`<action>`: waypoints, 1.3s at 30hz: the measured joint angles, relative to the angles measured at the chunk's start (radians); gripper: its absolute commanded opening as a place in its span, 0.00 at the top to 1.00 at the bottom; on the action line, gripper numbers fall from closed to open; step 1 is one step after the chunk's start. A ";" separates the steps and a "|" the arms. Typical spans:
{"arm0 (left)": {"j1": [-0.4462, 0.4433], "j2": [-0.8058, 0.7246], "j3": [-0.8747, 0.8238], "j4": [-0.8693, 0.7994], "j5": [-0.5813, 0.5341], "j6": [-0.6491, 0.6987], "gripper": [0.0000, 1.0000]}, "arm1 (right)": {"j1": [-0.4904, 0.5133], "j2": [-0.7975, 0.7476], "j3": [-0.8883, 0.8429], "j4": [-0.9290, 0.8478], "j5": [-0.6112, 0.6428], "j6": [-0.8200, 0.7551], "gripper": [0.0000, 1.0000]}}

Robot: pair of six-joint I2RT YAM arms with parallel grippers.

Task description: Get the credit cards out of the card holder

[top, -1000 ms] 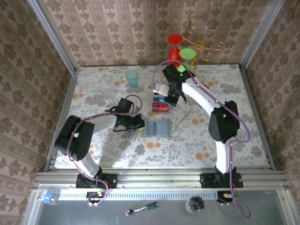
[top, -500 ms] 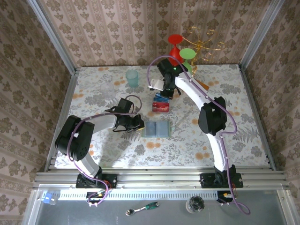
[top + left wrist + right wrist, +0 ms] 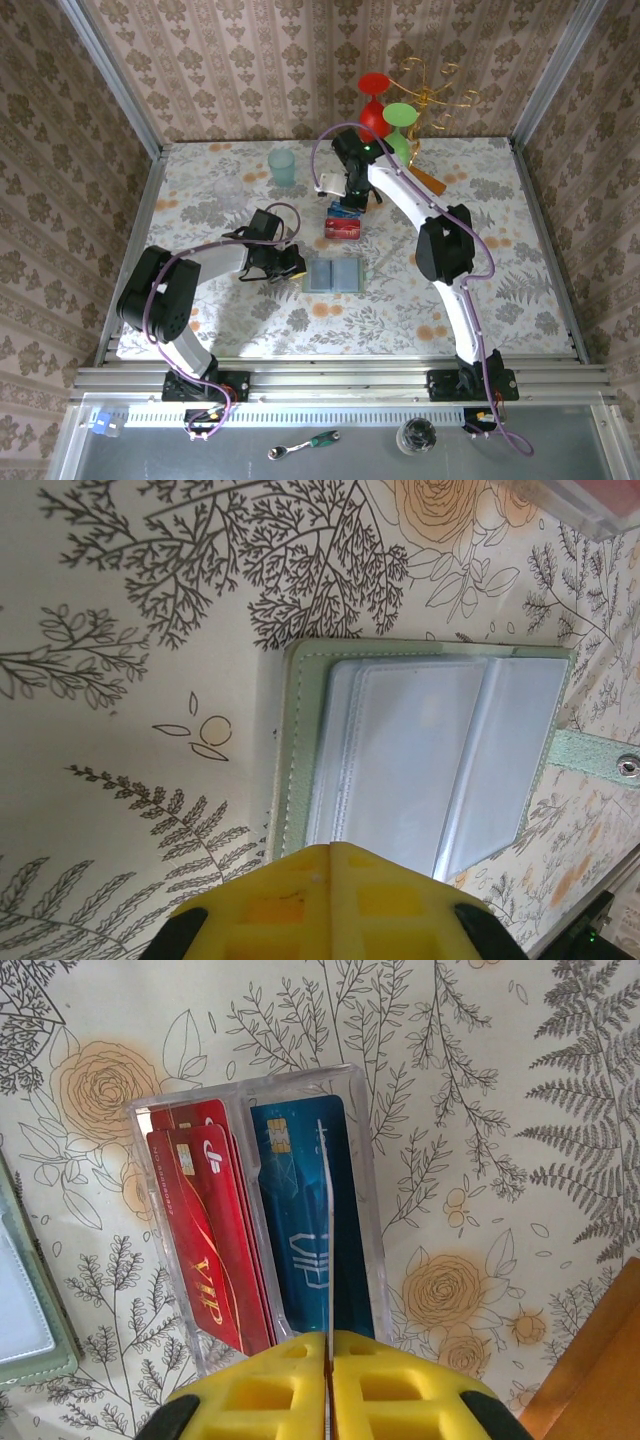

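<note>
The right gripper (image 3: 327, 1348) pinches a thin card (image 3: 325, 1210), probably stiff and slippery, by its edge; the left gripper (image 3: 331, 854) is closed.

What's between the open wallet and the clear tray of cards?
Nothing but bare flowered tablecloth; the right wrist view shows that gap between the wallet and tray.

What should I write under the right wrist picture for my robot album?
Right gripper pinches a card edge-on over a clear tray of red cards and blue cards.
</note>
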 measured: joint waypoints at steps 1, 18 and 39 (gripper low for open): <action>0.000 0.000 0.000 -0.001 0.000 0.000 0.92 | 0.000 0.001 0.000 0.001 0.000 0.001 0.82; 0.000 0.000 0.000 0.005 0.000 0.000 0.92 | 0.006 -0.101 -0.209 0.169 0.021 0.149 0.81; 0.000 0.000 -0.008 0.034 0.000 0.000 0.92 | 0.043 -0.435 -0.705 0.526 -0.041 1.099 0.86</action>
